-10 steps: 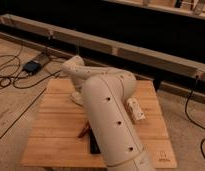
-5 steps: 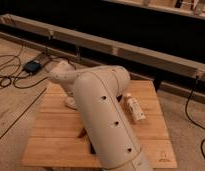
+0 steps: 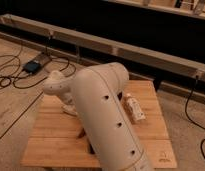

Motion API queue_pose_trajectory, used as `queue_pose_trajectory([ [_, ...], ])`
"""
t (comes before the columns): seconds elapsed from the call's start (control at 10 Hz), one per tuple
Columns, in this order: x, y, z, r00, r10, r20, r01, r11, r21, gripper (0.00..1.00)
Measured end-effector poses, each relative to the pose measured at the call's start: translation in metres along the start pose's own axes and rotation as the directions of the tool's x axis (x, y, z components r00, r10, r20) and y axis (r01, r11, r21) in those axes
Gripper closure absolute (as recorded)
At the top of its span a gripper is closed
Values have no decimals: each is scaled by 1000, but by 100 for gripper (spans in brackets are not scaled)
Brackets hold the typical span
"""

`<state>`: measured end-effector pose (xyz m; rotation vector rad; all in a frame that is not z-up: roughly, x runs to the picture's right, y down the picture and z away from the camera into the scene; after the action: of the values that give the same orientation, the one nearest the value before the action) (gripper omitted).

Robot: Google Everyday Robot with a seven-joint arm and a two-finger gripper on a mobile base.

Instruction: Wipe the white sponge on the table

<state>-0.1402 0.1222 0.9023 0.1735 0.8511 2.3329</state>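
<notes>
Leftward, the claw [image 3: 69, 107] hangs over the table [image 3: 48, 137].

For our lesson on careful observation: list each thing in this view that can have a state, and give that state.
claw: low at the table's left rear, under the wrist.
robot arm: bent, reaching left across the table.
white sponge: not visible, perhaps hidden by the arm.
small bottle: lying flat on the table, right of the arm, untouched.
table: upright, top level.
black box: lying on the floor among cables.
</notes>
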Motion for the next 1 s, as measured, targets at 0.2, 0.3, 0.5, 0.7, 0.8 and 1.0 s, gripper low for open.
queue_pose_trajectory([
  [0.2, -14, -9, 6, 999, 40, 30, -40, 999, 2, 100],
  [0.3, -22, -8, 8, 997, 64, 42, -64, 998, -2, 100],
  [0.5, -38, 1, 14, 989, 133, 69, -132, 991, -17, 100],
  [0.7, -42, 15, 14, 981, 176, 78, -174, 984, -32, 100],
  [0.8, -37, 26, 13, 979, 187, 81, -184, 982, -43, 100],
  [1.0, -22, 43, 9, 979, 188, 83, -183, 981, -67, 100],
])
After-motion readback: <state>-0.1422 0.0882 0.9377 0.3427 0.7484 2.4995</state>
